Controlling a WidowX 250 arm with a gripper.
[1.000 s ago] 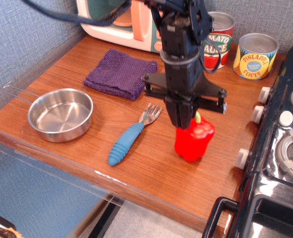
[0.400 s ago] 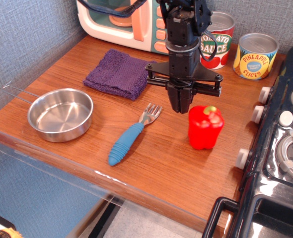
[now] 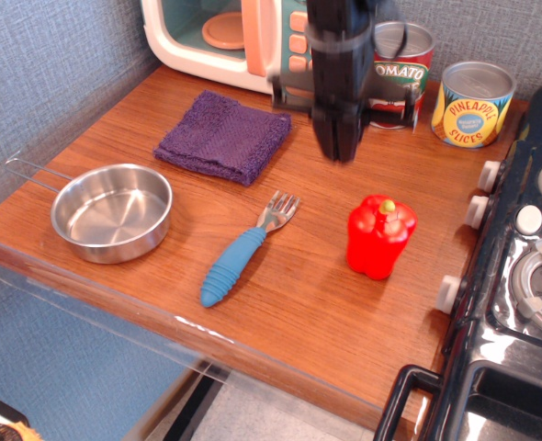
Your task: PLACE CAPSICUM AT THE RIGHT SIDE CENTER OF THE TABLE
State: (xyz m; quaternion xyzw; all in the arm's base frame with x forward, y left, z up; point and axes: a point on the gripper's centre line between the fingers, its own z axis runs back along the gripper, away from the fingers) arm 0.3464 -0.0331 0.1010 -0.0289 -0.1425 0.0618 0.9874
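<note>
Red and glossy, the capsicum (image 3: 380, 236) stands upright on the brown wood-grain table (image 3: 317, 303), its yellow-green stem pointing up, toward the right side and about midway between the back wall and the clear plastic front edge, near the white knobs of the black toy stove (image 3: 519, 276). Nothing touches it. In this single view the gripper (image 3: 338, 152) hangs above the table, up and to the left of the capsicum and well apart from it; it holds nothing, and its dark fingers look pressed close together, though motion blur makes it hard to tell whether a narrow gap remains between the jaws. Behind the arm stand a tomato sauce can (image 3: 401, 69) and a pineapple slices can (image 3: 473, 103), with a toy microwave (image 3: 225, 41) at the back left. A purple cloth (image 3: 223, 135), a steel pan (image 3: 112, 212) and a blue-handled fork (image 3: 243, 250) lie across the left half of the table.
</note>
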